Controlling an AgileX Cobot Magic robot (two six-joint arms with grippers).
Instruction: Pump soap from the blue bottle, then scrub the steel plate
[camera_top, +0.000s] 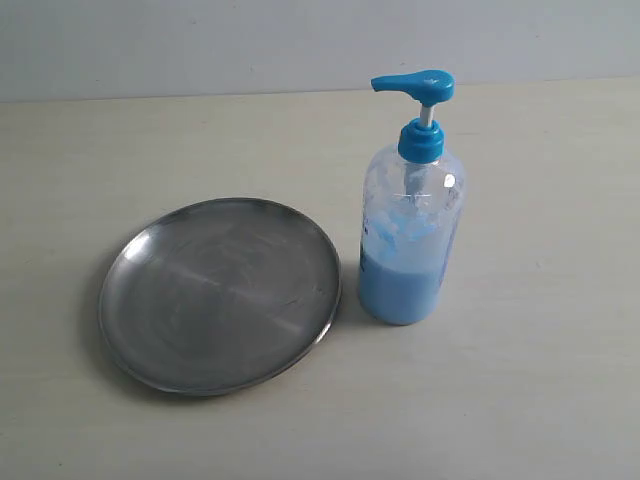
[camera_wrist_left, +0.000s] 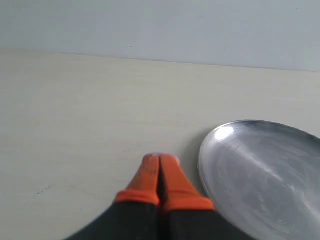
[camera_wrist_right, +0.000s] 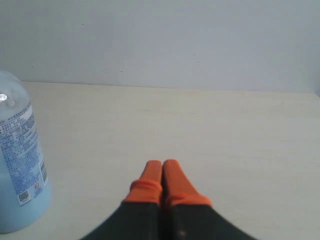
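So I'm hanging over a pale cream table, matte and smooth with a faint grain running through it. A plain off-white wall is meeting it along the back edge. That's about all the room is giving me.

The steel plate is lying flat on the left half of the table. It's round, wide and shallow with a low raised rim, and its dull grey metal is showing circular scuffs plus a soft streak of glare.

Just to its right the blue bottle is standing upright. It's sitting so close to the plate's rim that I can't tell if they're touching. It's clear plastic with a rounded shoulder and a bright blue collar. A white stem is carrying the blue pump head, whose spout is pointing left. The soap is filling less than half of it, opaque pale blue, with smears clinging higher up the inside. My right wrist camera is picking up its label, white with tiny blue print.

My left gripper is hovering well back from the plate, orange fingertips pressed flat together and pinching nothing. My right gripper is doing the same well back from the bottle, fully closed and empty.
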